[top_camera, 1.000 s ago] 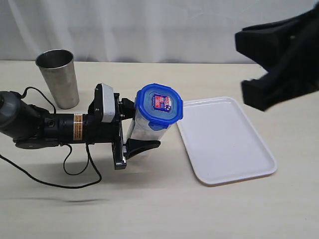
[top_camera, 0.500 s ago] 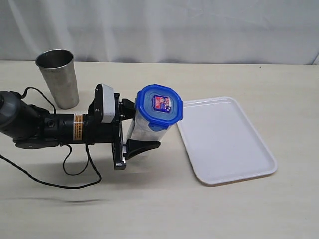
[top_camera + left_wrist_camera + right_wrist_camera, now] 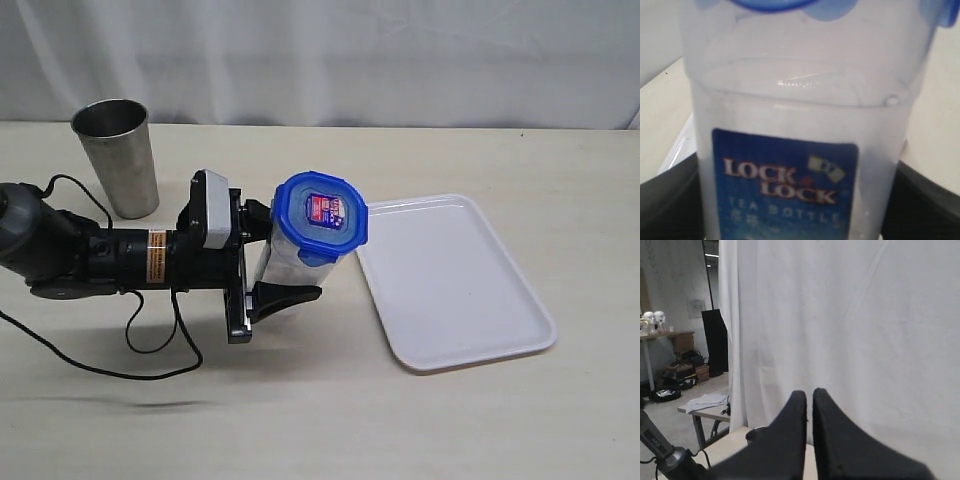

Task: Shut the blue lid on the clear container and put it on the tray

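Table (image 3: 500, 430), pale, across all but the top strip of the exterior view. Right of centre on it, tray (image 3: 450, 285), white and flat.

Reaching in from the left edge, black left arm (image 3: 110, 258). At its tip, left end effector (image 3: 276, 254) clamped from both sides on clear container (image 3: 292, 270), with dark fingers (image 3: 670, 200) pressed against the walls in the left wrist view.

Right end effector (image 3: 809, 435) visible only in its own wrist view: nearly closed, a thin slit between the two sides, gripping nothing.

Container at frame centre, upright, just left of the tray's left edge and not on it. Resting on the table or lifted: cannot tell.

Upper left, steel cup (image 3: 117, 158), well apart.

Seated on the container's mouth, blue lid (image 3: 321, 217). Tabs snapped or loose: cannot tell.

On the container's side, blue label (image 3: 785, 190) reading LOCK LOCK TEA BOTTLE.
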Controlling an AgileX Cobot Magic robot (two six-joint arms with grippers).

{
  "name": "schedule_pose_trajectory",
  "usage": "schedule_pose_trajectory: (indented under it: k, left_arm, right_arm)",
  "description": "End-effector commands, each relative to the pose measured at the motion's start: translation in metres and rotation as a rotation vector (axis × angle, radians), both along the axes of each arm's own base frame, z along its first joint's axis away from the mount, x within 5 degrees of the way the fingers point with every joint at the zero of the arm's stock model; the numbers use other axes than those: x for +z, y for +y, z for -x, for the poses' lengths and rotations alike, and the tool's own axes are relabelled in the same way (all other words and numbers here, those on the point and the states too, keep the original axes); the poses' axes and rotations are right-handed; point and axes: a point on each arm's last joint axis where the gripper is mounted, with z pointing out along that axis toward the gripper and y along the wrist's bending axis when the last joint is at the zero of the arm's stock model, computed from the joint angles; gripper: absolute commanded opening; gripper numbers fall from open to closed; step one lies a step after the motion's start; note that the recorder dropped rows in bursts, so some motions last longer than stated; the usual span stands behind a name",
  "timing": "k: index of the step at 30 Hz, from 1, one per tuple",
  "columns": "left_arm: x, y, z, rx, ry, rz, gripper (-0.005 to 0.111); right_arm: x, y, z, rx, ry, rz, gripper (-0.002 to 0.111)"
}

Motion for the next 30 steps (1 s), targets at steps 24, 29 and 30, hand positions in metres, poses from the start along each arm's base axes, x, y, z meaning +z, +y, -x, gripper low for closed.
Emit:
schedule_pose_trajectory:
  k: [24,29,30]
  left_arm:
    - [0.008,-0.002,-0.001,-0.005,-0.014,0.048,0.0]
    - [0.008,-0.002,-0.001,-0.001,-0.014,0.05,0.0]
    - [0.008,-0.002,-0.001,-0.001,-0.014,0.05,0.0]
  right_arm:
    - [-0.129,0.014,0.003,-0.179,0.454,-0.424,0.005]
    - [-0.142,0.007,-0.003,-0.386,0.429,-0.386,0.005]
    - [-0.145,0.005,-0.004,-0.424,0.426,-0.368,0.005]
